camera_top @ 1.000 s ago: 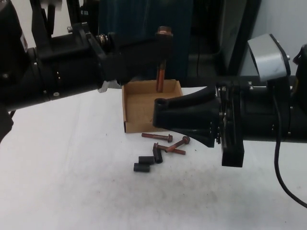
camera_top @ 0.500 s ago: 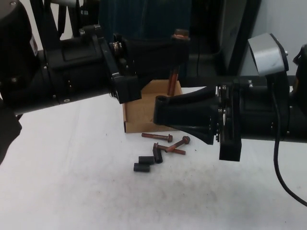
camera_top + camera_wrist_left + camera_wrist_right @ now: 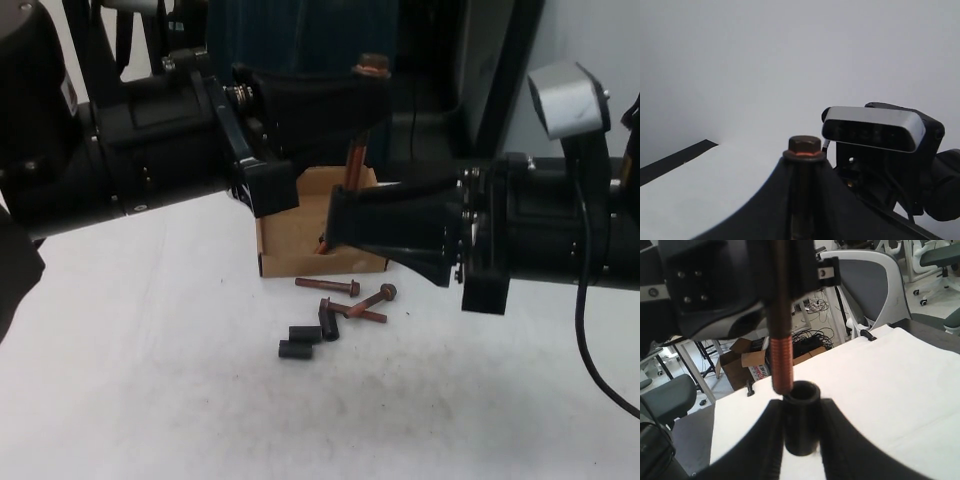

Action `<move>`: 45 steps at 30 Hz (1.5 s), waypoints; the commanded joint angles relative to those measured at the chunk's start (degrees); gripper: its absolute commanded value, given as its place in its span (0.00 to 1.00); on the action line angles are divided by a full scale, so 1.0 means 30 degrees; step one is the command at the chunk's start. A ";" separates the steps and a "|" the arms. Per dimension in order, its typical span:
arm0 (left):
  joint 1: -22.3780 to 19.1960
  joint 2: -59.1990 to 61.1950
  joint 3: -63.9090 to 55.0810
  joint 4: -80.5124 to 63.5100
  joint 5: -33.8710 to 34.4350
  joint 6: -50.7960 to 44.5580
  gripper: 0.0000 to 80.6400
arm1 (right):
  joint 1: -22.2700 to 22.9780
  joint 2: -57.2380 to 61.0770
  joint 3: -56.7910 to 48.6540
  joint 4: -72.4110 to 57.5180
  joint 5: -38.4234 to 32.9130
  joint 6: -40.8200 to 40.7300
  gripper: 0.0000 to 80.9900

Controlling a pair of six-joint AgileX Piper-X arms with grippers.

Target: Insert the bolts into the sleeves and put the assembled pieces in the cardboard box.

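A lab-like office room — swivel chairs (image 3: 865, 282), floor cables (image 3: 812, 337), a white bench (image 3: 890, 380).

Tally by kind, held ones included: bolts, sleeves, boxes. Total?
Bolts: 5 (3 on the bench, 1 in the left tool, 1 in the box)
Sleeves: 5 (3 on the bench, 1 in the right tool, 1 in the box)
Cardboard box: 1
Total: 11
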 commanded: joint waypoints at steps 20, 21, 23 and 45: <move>-0.0071 -0.0208 0.0019 0.1627 0.0412 0.0343 0.01 | -0.0165 -0.0047 -0.0269 -0.0707 -0.0422 0.0517 0.00; -0.0071 -0.0208 0.0015 0.1626 0.0513 0.0343 0.01 | -0.0165 -0.0047 -0.0269 -0.0707 -0.0422 0.0517 0.00; -0.0071 -0.0208 0.0015 0.1623 0.0615 0.0343 0.01 | -0.0165 -0.0047 -0.0269 -0.0707 -0.0422 0.0517 0.00; -0.0071 -0.0208 0.0015 0.2765 0.1025 0.0343 0.23 | -0.0165 -0.0047 -0.0269 -0.0707 -0.0422 0.0517 0.00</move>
